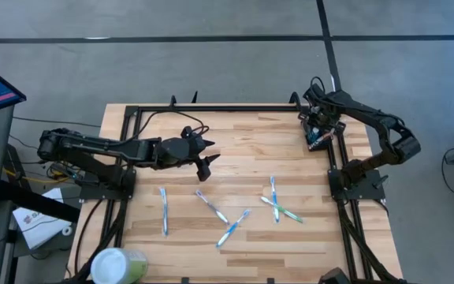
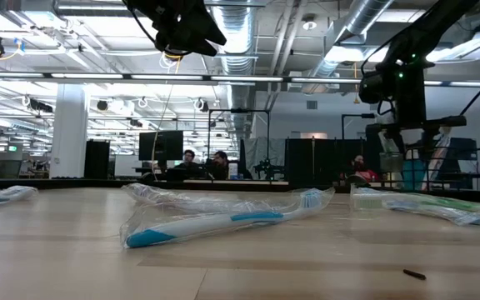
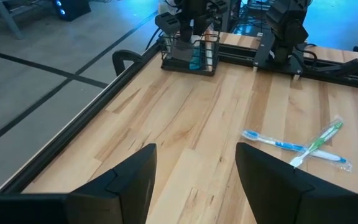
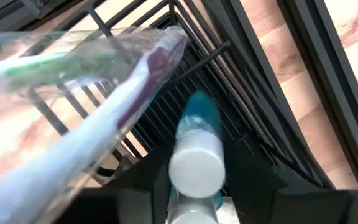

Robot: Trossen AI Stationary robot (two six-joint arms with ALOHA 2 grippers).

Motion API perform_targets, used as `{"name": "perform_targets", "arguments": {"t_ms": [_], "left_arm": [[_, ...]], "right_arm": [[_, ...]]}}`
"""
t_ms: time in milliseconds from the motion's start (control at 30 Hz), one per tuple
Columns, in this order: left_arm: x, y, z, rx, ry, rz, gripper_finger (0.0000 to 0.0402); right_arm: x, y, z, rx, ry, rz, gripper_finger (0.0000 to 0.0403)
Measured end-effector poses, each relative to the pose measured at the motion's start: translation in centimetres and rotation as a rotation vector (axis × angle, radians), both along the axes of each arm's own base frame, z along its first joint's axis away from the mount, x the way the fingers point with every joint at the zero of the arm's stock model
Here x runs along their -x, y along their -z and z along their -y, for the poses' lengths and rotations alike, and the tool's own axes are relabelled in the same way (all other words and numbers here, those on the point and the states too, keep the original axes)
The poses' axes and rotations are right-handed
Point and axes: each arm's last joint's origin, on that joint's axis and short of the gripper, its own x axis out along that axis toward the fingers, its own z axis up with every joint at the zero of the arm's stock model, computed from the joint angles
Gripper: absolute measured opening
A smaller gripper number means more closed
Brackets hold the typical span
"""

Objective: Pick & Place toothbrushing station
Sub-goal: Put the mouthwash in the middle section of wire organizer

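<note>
The toothbrushing station (image 1: 319,134) is a small black wire holder standing at the table's far right corner, also seen in the left wrist view (image 3: 190,53). My right gripper (image 1: 318,126) points down into it. Its fingers (image 4: 143,186) stand apart on either side of a teal tube with a white cap (image 4: 196,158), which stands in the holder. A plastic-wrapped toothbrush (image 4: 98,81) slants across the holder's wires (image 4: 229,81). My left gripper (image 1: 207,162) hangs open above the table's middle (image 3: 196,180), with nothing between its fingers. My right gripper comes from above, pointing down, with a finger on either side of the tube's white-capped top end (image 4: 196,165). Whether the fingers touch the tube I cannot tell. The tube stands upright inside the holder.
Several wrapped toothbrushes lie on the near half of the table (image 1: 164,209) (image 1: 211,207) (image 1: 278,203); two of them cross (image 3: 306,146). A pale-green cup with a white lid (image 1: 117,266) is at the near left corner. Black frame rails (image 1: 211,109) edge the table. People sit beyond it (image 2: 202,158).
</note>
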Motion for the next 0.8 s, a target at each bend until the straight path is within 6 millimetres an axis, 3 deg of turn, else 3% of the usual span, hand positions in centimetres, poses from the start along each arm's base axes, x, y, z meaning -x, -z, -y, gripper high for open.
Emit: {"name": "perform_targets", "arguments": {"t_ms": [367, 800], "left_arm": [[0.0, 0.0, 0.0, 0.0, 0.0, 0.0, 0.0214], [0.0, 0.0, 0.0, 0.0, 0.0, 0.0, 0.0214]], "right_arm": [[0.0, -0.1, 0.0, 0.001, -0.004, 0.005, 0.0188], [0.1, -1.1, -0.5, 0.022, -0.027, 0.066, 0.0187]]}}
